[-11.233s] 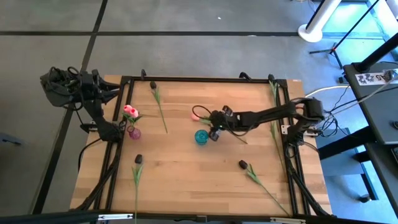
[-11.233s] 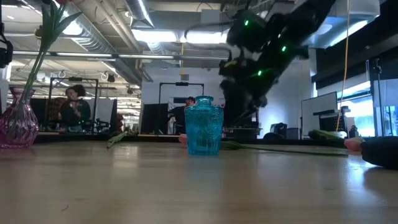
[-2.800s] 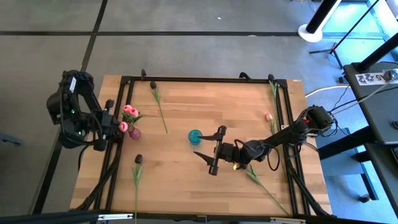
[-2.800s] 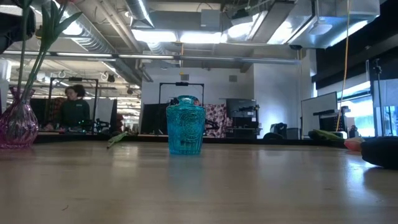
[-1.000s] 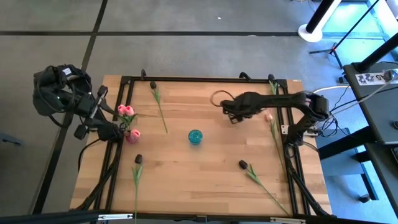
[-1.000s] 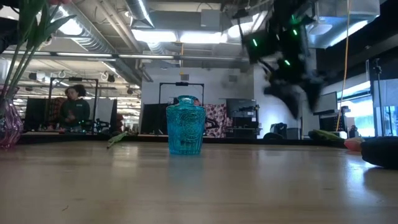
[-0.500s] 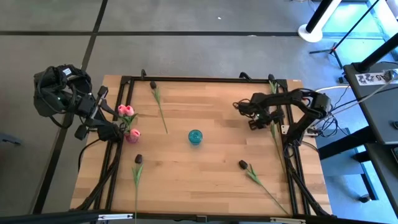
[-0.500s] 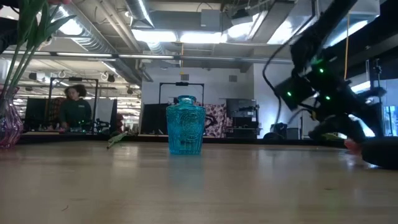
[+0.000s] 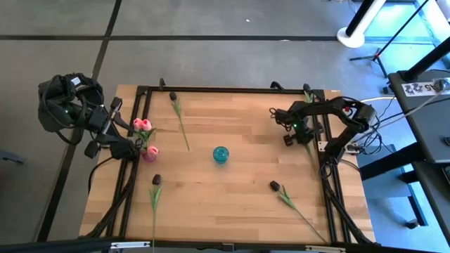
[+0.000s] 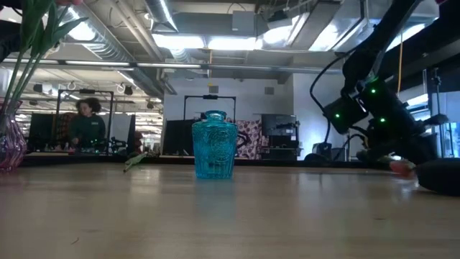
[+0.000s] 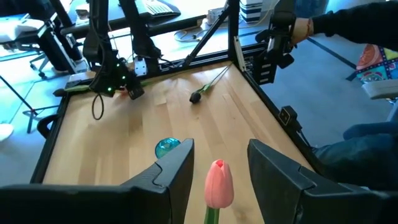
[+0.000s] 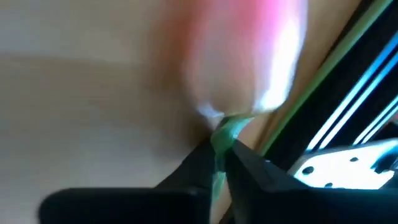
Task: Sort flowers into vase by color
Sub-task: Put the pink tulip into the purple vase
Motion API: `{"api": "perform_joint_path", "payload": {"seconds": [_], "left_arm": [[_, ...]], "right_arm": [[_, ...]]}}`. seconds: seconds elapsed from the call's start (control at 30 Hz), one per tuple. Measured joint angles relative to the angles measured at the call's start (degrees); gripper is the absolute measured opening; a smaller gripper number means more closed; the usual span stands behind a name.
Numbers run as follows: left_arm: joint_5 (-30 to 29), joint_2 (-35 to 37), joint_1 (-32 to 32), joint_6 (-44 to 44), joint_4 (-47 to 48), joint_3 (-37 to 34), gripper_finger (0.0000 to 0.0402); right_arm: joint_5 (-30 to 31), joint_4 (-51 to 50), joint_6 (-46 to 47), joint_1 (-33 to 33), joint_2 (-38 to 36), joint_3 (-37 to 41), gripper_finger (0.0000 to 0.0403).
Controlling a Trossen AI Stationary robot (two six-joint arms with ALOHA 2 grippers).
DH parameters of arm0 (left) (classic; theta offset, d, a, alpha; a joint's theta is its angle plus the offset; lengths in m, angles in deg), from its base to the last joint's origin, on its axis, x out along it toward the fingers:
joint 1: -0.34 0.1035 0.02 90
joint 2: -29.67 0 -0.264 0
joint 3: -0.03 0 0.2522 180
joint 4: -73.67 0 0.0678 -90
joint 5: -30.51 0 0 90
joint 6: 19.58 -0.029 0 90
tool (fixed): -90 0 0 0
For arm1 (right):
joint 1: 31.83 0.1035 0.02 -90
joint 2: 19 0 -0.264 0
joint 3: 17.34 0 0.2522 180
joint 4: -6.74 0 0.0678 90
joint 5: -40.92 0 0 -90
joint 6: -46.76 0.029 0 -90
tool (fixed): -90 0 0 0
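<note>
Two arms busy. Right gripper [image 12: 219,163] low at the table's [image 9: 232,190] right rail, fingers pinched on the green stem just under a pink tulip [image 12: 245,53] lying there. Left gripper [image 11: 219,163] spread apart above the pink vase [image 9: 149,154] at the left edge, a pink flower [image 11: 218,184] beyond its fingers. Blue vase [image 9: 221,154] mid-table. Dark tulips [image 9: 156,180] scattered flat.

Right wrist view: pink bud [image 12: 245,56] just past the right gripper [image 12: 219,155] is a blur, top cropped by the frame. Low view: purple vase [image 10: 10,147] cut by the edge. Left wrist view: stem below pink tulip [image 11: 218,185] cropped.
</note>
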Motion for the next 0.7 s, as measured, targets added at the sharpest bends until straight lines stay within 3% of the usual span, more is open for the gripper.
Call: {"api": "perform_joint_path", "payload": {"seconds": [0.07,0.2,0.43,0.53,0.7], "left_arm": [[-0.04,0.00,0.00,-0.06,-0.01,0.00,0.0147],[-0.75,0.00,-0.02,-0.08,-0.02,0.00,0.0147],[-4.23,0.14,-0.02,-1.58,-0.36,1.36,0.0147],[-8.29,1.08,-0.02,-1.96,-0.41,3.04,0.0147],[-13.52,3.48,-0.02,-3.18,-0.43,5.37,0.0147]], "right_arm": [[1.64,0.91,-0.19,-0.02,0.02,-1.28,0.0011],[3.49,2.72,-0.21,1.33,-0.64,-5.13,0.0022],[8.73,6.09,-0.27,11.54,-6.37,-18.16,0.0008],[12.90,13.59,-2.14,17.91,-8.60,-25.27,0.0013],[19.21,33.54,-13.63,28.28,-8.77,-32.87,0.0006]]}}
